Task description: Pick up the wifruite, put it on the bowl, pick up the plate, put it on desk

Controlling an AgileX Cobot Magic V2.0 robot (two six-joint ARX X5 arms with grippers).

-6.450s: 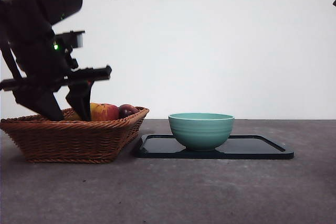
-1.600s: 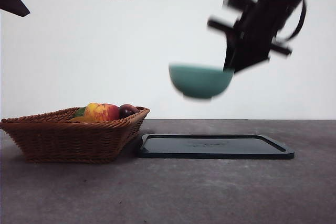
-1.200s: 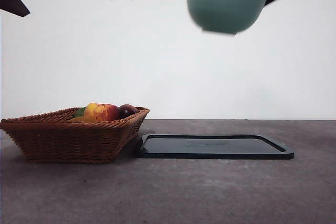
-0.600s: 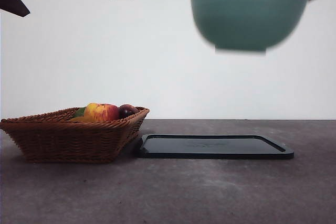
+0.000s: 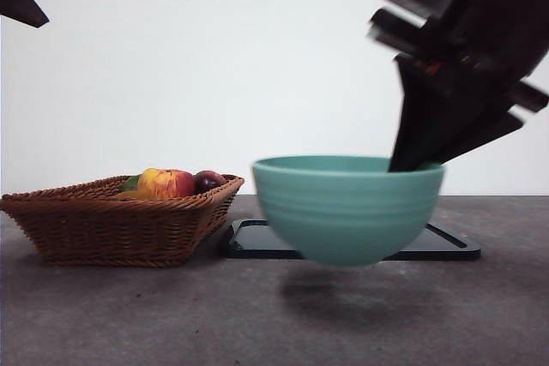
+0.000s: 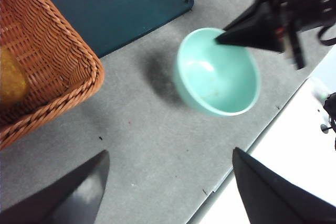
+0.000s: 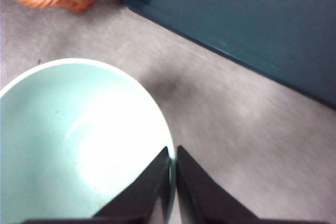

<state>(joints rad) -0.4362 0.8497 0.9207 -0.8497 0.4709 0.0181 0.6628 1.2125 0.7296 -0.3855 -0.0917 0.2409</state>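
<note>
My right gripper (image 5: pixel 412 160) is shut on the rim of the teal-green bowl (image 5: pixel 347 207) and holds it just above the desk (image 5: pixel 171 315), in front of the dark tray. The bowl is empty in the left wrist view (image 6: pixel 218 72) and the right wrist view (image 7: pixel 68 145), where my jaws pinch its rim (image 7: pixel 172 182). The wifruite (image 6: pixel 10 80), dull orange-brown, lies in the wicker basket (image 6: pixel 47 51). My left gripper (image 6: pixel 169 153) is open and empty, high above the desk, apart from everything.
The wicker basket (image 5: pixel 111 229) stands at the left with a red-yellow apple (image 5: pixel 169 183) and a dark purple fruit (image 5: pixel 207 181). The dark flat tray (image 5: pixel 446 246) lies behind the bowl, bare. The left arm shows as a black tip (image 5: pixel 17 2) at the upper left.
The bowl, held by the right gripper, has come down from high up and toward the camera, from above the tray to just above the desk in front of it. The left arm has moved up and away from the basket.
</note>
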